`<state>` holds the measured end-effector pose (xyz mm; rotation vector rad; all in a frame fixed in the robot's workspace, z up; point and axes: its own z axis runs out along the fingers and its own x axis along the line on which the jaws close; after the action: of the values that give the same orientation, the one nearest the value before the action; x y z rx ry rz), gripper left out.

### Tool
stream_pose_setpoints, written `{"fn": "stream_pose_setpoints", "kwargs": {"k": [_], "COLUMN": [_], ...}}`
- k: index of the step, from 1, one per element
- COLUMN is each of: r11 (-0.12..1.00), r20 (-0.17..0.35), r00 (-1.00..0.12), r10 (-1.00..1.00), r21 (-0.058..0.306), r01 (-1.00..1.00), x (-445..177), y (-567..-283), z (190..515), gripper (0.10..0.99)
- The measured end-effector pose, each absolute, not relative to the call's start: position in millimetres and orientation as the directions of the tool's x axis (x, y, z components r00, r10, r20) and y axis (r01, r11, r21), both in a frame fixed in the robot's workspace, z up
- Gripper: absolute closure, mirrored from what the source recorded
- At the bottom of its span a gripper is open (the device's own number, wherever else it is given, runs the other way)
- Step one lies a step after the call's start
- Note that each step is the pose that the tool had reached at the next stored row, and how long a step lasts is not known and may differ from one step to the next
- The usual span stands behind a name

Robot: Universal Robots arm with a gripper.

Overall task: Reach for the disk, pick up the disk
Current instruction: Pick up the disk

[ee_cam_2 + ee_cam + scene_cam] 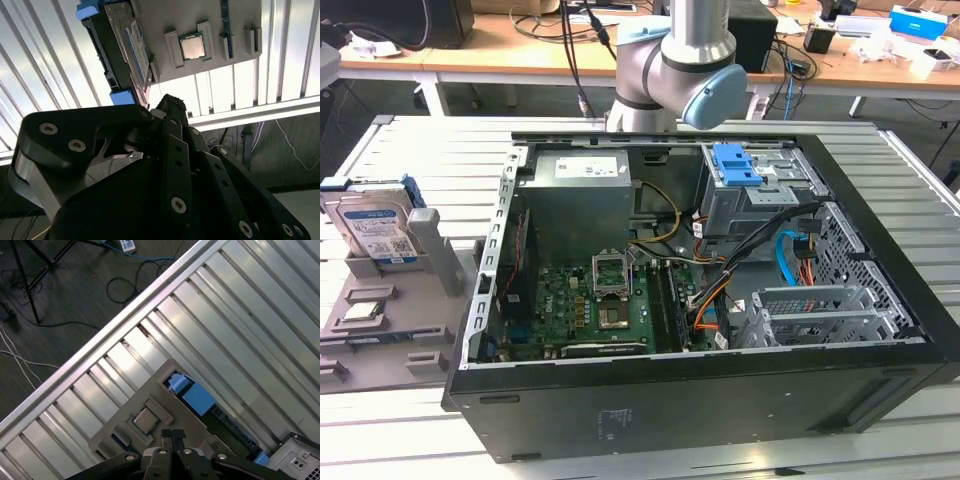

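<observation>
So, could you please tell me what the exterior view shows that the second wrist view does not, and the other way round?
Exterior view: the open computer case with its motherboard, a bare blue bracket in the drive bay, and the arm's grey joint beyond the case. Second wrist view: the hand up close, dark linkages in the foreground, with the disk beyond its tip. Both: the disk standing upright in the grey holder, a chip seated in that holder, and the slatted table.
</observation>
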<state>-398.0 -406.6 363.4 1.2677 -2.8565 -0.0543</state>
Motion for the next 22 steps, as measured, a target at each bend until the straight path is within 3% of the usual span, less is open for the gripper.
{"fn": "stream_pose_setpoints", "kwargs": {"k": [22], "r11": [0.457], "r20": [0.000], "r00": [-0.458], "r10": [-0.889], "r21": [0.038], "r01": [-0.888], "x": [-398.0], "y": [-406.6], "z": [363.3], "gripper": [0.980]}}
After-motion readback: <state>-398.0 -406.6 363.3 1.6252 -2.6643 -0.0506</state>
